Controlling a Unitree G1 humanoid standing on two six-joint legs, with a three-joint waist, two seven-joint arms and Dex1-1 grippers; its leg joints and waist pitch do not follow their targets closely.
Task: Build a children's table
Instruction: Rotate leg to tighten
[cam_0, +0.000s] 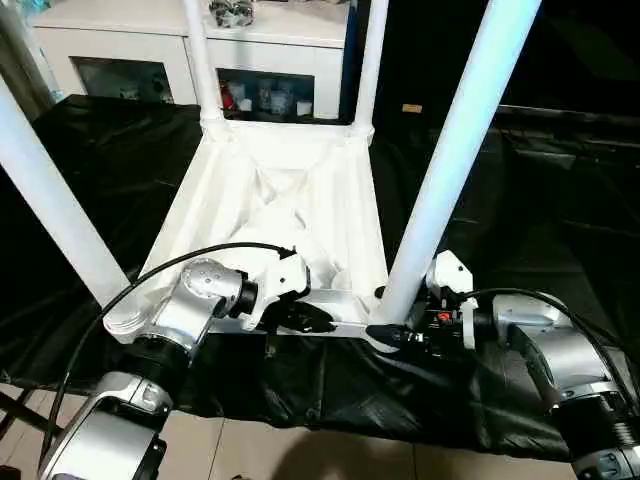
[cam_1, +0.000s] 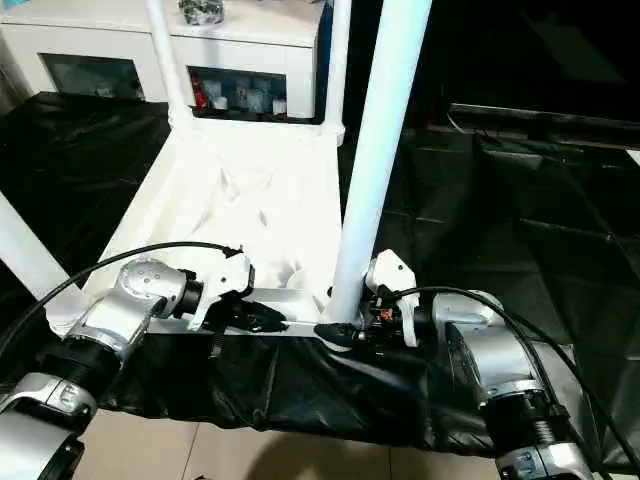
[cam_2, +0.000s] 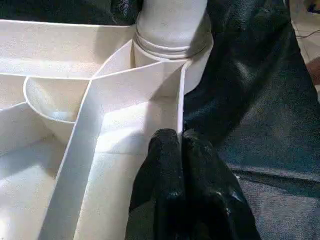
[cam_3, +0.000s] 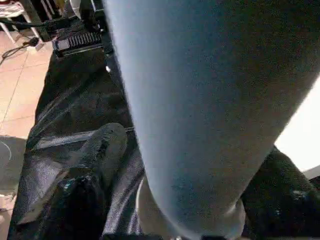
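You see a black-sheeted table (cam_0: 560, 200) with a white cabinet (cam_0: 150, 40) behind it. The children's table (cam_0: 290, 190) lies upside down at the near edge, four legs up. Your left hand (cam_0: 300, 318) is clenched on the near rim. Your right hand (cam_0: 392, 334) grasps the near-right leg (cam_0: 450, 150) at its base.

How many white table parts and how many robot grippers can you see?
Table legs: 4
Tabletop: 1
Grippers, left and right: 2
Total: 7
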